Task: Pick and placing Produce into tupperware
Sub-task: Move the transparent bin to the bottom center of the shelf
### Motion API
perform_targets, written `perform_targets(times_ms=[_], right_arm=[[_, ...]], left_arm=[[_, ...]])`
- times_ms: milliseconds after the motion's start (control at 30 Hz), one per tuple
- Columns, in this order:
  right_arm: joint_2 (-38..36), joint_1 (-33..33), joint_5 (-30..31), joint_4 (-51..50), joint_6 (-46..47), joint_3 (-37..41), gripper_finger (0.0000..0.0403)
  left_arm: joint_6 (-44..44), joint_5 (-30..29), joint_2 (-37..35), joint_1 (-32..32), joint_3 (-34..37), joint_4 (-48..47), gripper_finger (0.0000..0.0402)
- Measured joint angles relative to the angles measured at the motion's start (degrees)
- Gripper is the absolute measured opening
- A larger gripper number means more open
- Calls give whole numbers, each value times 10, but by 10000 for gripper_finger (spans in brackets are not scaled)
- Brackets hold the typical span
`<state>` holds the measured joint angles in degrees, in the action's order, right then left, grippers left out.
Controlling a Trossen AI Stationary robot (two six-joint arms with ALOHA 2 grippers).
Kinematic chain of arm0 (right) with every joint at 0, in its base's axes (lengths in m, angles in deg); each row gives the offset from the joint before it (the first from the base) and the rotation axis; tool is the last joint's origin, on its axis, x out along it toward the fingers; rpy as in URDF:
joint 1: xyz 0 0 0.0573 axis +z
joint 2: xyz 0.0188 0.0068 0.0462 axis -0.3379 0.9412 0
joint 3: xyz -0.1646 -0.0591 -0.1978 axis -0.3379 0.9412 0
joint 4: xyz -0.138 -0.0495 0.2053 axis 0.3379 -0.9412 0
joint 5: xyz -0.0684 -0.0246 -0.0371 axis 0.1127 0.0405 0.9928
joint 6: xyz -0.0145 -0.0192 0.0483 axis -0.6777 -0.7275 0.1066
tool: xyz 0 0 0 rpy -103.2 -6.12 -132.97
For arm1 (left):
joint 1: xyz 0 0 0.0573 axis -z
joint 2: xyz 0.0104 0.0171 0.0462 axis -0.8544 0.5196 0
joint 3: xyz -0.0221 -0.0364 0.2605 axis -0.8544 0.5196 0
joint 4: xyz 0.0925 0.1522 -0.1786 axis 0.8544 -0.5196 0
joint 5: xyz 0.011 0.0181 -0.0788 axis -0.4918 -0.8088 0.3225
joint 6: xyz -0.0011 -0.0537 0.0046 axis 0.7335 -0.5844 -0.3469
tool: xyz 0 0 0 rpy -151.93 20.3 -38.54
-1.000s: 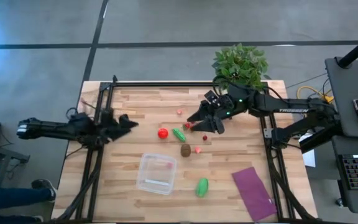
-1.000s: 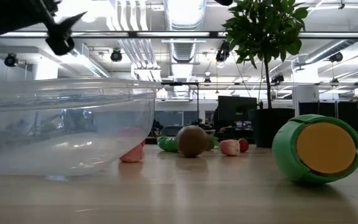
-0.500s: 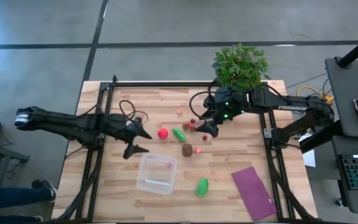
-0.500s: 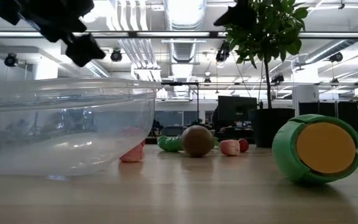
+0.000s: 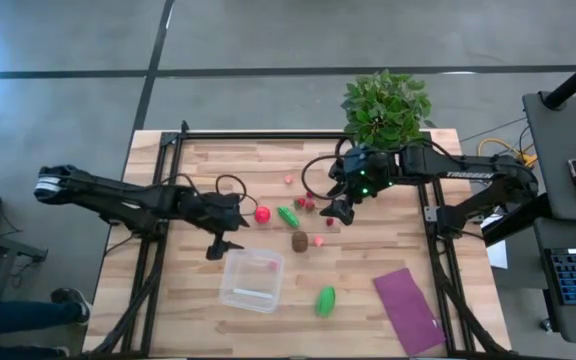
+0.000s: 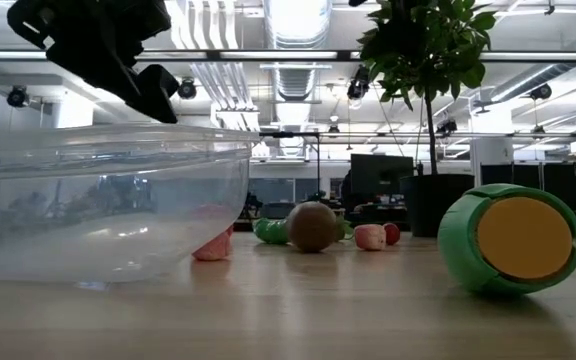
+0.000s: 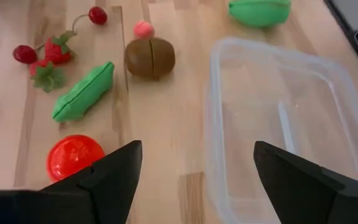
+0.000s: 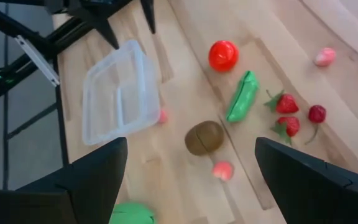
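Wooden planks make the bench (image 5: 218,160), and on it all the produce lies loose, none of it inside the tupperware (image 5: 251,279) yet, as far as the views show. The clear box sits just ahead of the left pincer (image 5: 226,228) and a little to one side of it. The red ball (image 5: 262,214) lies just beside this pincer, on the side away from the box, and in the left wrist view it shows close by one finger. Beyond the ball, between the two pincers, come a green oblong piece (image 5: 288,216), the brown oval (image 5: 299,241) and a small pink bit (image 5: 319,240). Some tiny red berries (image 5: 305,202) lie close under the right pincer (image 5: 338,205). A second green piece (image 5: 325,300) rests well apart from both pincers, past the box, near a purple cloth (image 5: 406,311).

Both pincers have their fingers spread wide and hold nothing. The left one hangs well above the bench near the ball; the right one hovers above the berries.

I judge that the step in hand is the approach to a first pick, most likely the red ball for the left arm. The next move calls for shifting the left pincer sideways until the ball sits between the fingers, then lowering and closing gently, because a round ball can roll away.
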<state>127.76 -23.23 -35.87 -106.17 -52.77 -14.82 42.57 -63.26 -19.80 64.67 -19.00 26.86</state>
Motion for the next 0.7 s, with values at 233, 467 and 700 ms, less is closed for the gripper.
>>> perform_targets(times_ms=[233, 467, 700], right_arm=[[0, 0, 13, 0, -6, 6, 345], [0, 0, 14, 1, -9, 13, 345], [0, 0, 14, 1, -9, 24, 345]], left_arm=[[-43, -11, 53, 28, -15, -3, 295], [-99, 3, 89, 32, -14, -1, 295], [-99, 3, 111, 32, -13, 0, 295]])
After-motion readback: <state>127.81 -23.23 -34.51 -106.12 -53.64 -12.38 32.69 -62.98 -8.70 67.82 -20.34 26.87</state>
